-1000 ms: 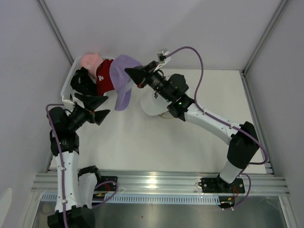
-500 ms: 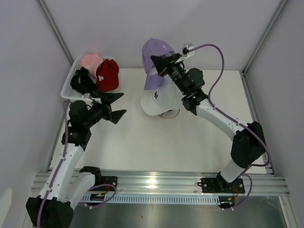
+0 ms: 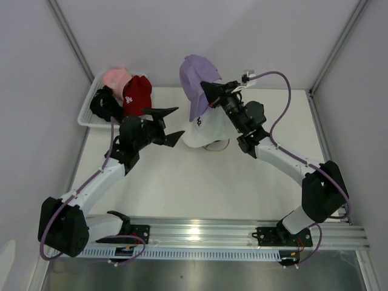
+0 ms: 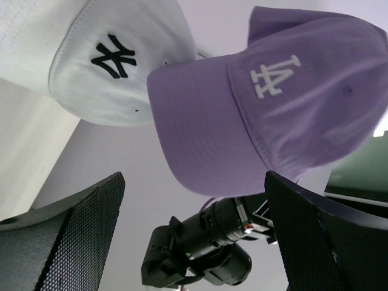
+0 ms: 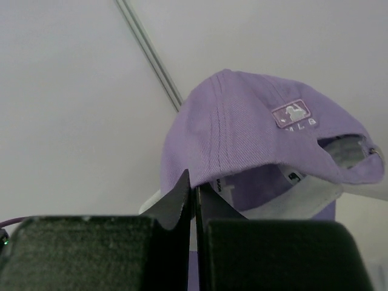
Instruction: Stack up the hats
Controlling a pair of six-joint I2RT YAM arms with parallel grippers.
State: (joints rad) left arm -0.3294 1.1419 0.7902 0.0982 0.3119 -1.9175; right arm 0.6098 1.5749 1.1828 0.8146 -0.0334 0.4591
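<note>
The right claw (image 3: 207, 92), pinching the lavender hat (image 3: 195, 74), held it above the white hat (image 3: 203, 132) at upper centre. The left claw (image 3: 179, 121) gaped, empty. The placing step looked to be in hand; next, close the left claw on the lavender hat's brim.

Left gripper (image 3: 177, 121): arm stretched forward, jaws wide, just left of lavender cap (image 3: 195, 71). Right gripper (image 3: 204, 86): arm raised, clamped on cap.
</note>
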